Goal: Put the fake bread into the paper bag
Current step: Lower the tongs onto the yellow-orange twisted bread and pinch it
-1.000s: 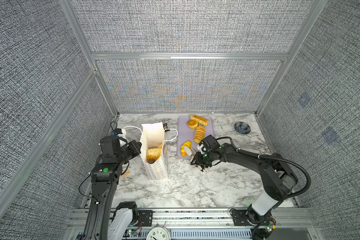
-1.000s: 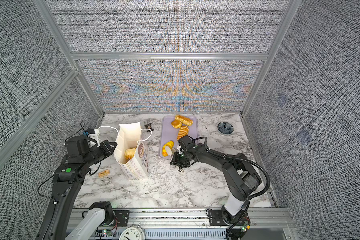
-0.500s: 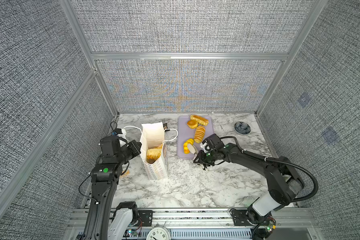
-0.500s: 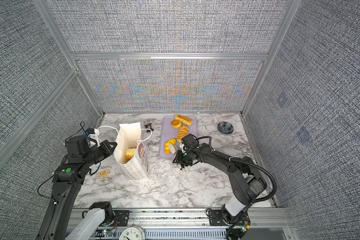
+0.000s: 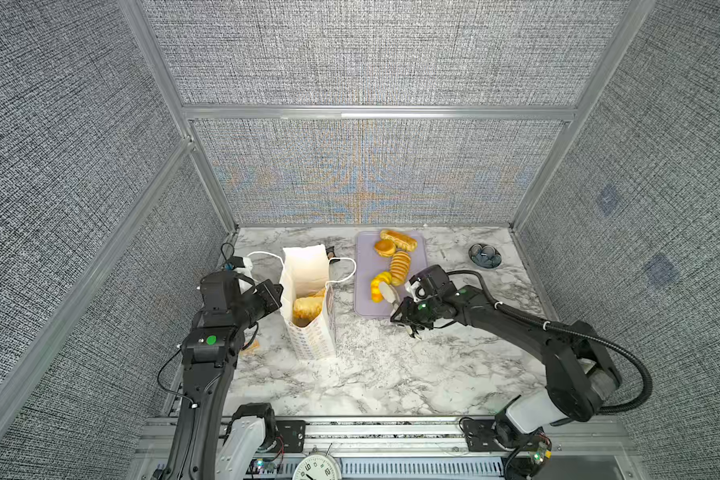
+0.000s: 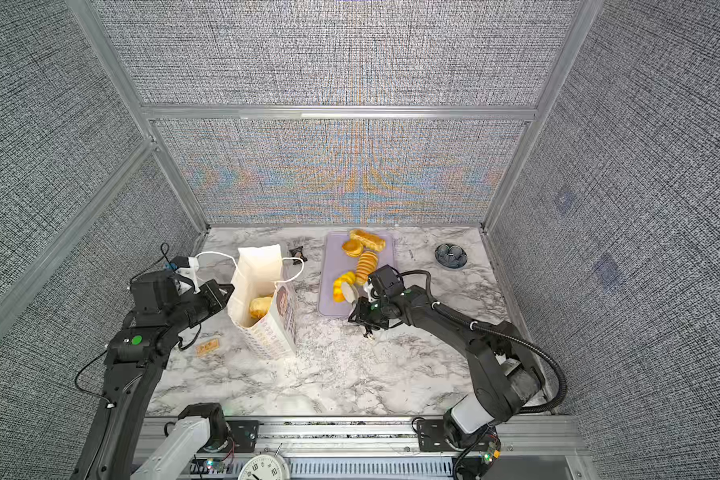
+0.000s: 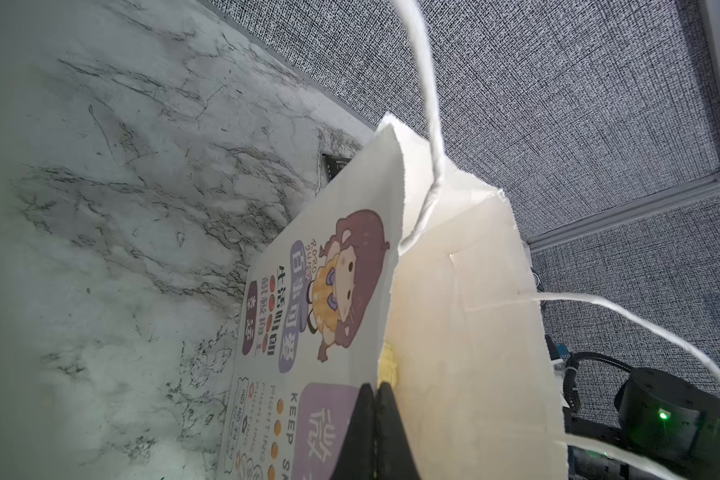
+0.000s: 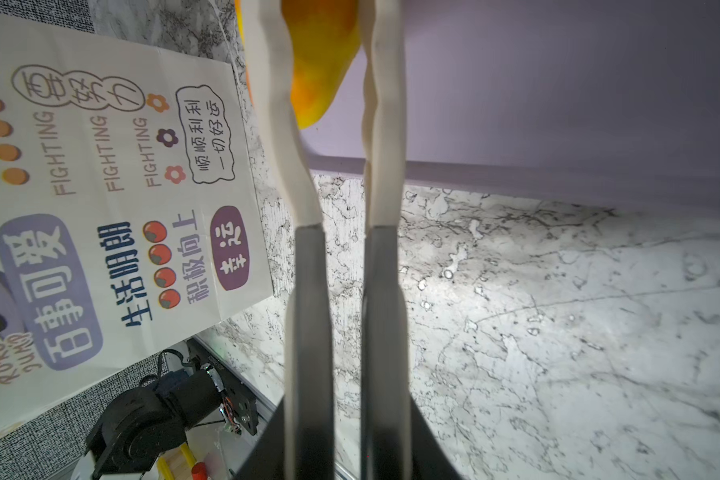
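Note:
The paper bag (image 5: 308,328) stands upright and open on the marble, white with printed sides, also seen in the other top view (image 6: 267,320). My left gripper (image 7: 377,390) is shut on its rim, on the left side in both top views (image 5: 277,291). Fake bread (image 5: 307,306) lies inside the bag. A long loaf (image 5: 398,240), a round bun (image 5: 385,248) and a ridged pastry (image 5: 400,268) rest on the lavender tray (image 5: 364,257). My right gripper (image 5: 395,321) is shut on a curved yellow piece of bread (image 8: 321,75) over the tray's near left part.
A dark bowl (image 5: 484,254) sits at the back right. A small dark packet (image 6: 296,252) lies behind the bag. A small orange piece (image 6: 207,347) lies on the marble beside the left arm. Grey fabric walls enclose three sides.
My right gripper has closed further on the curved yellow bread and shifted slightly right and back with it. The left arm and the bag have stayed still.

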